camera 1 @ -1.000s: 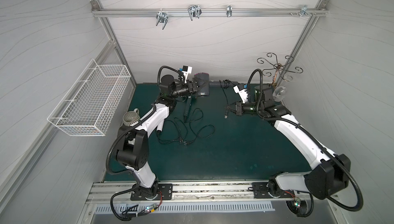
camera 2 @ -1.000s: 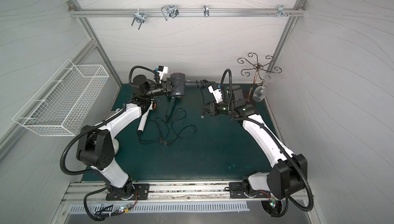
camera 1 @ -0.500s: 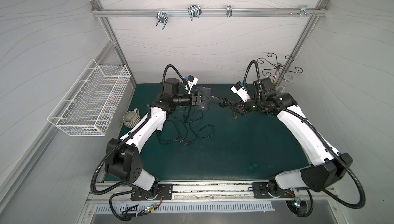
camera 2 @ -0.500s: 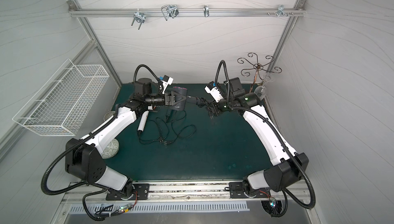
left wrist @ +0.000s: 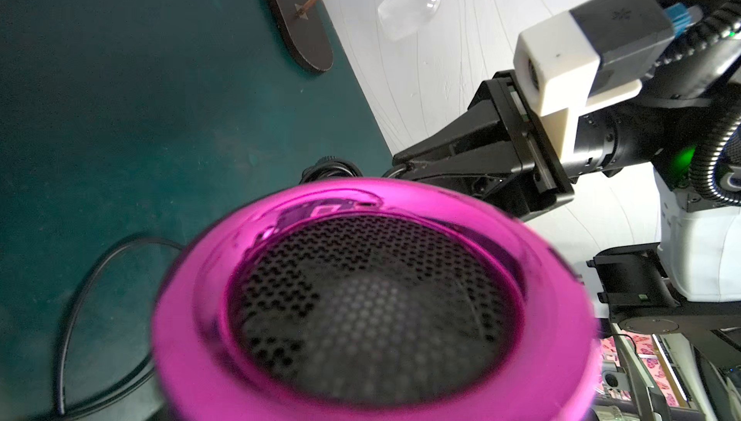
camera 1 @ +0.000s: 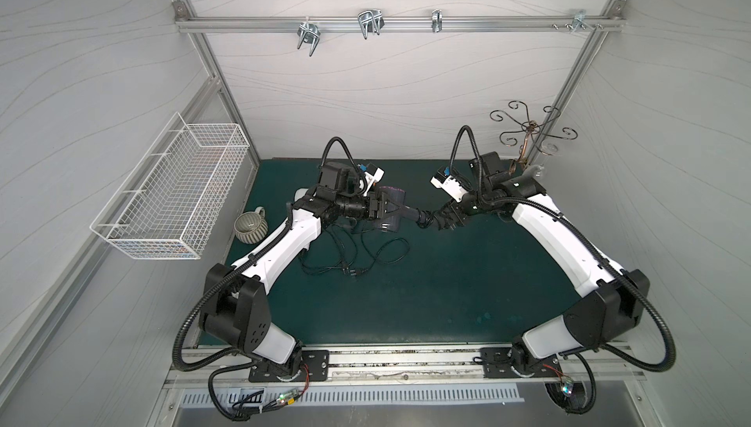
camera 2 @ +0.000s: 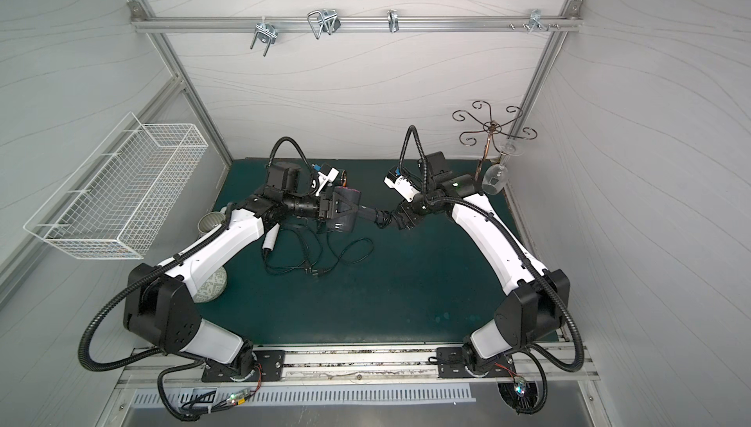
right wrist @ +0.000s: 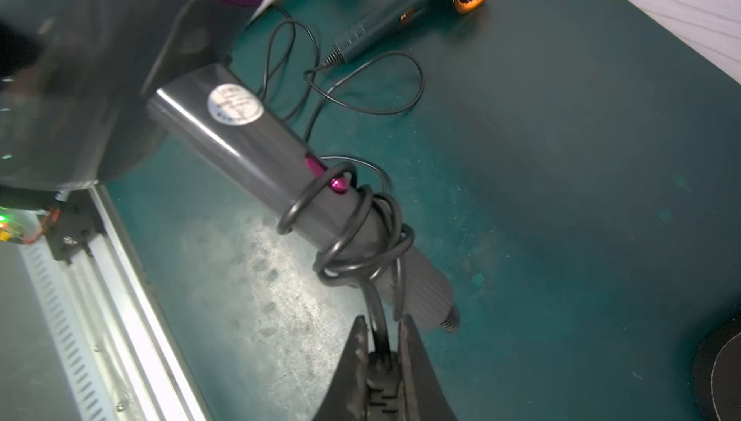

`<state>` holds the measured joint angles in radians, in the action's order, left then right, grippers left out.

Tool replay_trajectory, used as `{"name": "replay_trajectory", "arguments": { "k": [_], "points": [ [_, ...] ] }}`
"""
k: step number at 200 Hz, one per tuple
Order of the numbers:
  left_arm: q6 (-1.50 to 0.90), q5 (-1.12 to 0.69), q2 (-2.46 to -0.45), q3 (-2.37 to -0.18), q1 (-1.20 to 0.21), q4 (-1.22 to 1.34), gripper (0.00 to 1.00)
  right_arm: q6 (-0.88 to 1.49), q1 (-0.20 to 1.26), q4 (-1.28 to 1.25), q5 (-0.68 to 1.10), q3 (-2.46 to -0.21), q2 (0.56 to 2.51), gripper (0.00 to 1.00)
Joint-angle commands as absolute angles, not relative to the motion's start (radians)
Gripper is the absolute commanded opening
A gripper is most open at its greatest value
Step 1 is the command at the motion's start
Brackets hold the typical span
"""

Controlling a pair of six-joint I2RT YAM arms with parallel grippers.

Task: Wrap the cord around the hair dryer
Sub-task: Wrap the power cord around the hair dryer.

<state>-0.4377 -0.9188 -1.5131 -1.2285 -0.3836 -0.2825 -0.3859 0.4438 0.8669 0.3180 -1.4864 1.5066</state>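
With left fingers [camera 1: 392, 209] clamped on the hair dryer [right wrist: 248, 146] barrel and right fingers [right wrist: 413, 359] pinching the cord [right wrist: 349, 246], loose coils near the handle end may slip off if slackened

- A robotics lab test cell, not a home: blank white panel walls [camera 1: 386, 91], framed by an aluminium rail [camera 1: 406, 24] carrying bare hooks [camera 1: 369, 22].
- A left arm [camera 1: 284, 246] and a right arm [camera 1: 556, 250] are bolted to a metal track [camera 1: 406, 366] along a green-matted bench [camera 1: 426, 290].
- Household props are staged here: a hair dryer [left wrist: 188, 318], mug [camera 1: 250, 227], wine glass [camera 2: 493, 179] and wire basket [camera 1: 174, 201].
- Beyond the cell is a blur, possibly a cluttered desk [left wrist: 641, 359].
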Motion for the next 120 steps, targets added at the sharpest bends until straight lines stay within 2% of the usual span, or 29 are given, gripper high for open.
{"name": "replay_trajectory", "arguments": {
  "k": [1,43,120],
  "points": [
    [-0.448,-1.048,-1.483,-1.221,-0.410,-0.286,0.00,-0.472,0.440,0.751,0.319,-1.467,1.541,0.00],
    [-0.558,-1.063,-1.501,-1.190,-0.410,-0.212,0.00,-0.492,0.441,0.723,0.360,-1.418,1.608,0.00],
    [-0.621,-1.070,-1.549,-1.249,-0.419,-0.305,0.00,-0.512,0.440,0.677,0.388,-1.395,1.710,0.00]
  ]
}}
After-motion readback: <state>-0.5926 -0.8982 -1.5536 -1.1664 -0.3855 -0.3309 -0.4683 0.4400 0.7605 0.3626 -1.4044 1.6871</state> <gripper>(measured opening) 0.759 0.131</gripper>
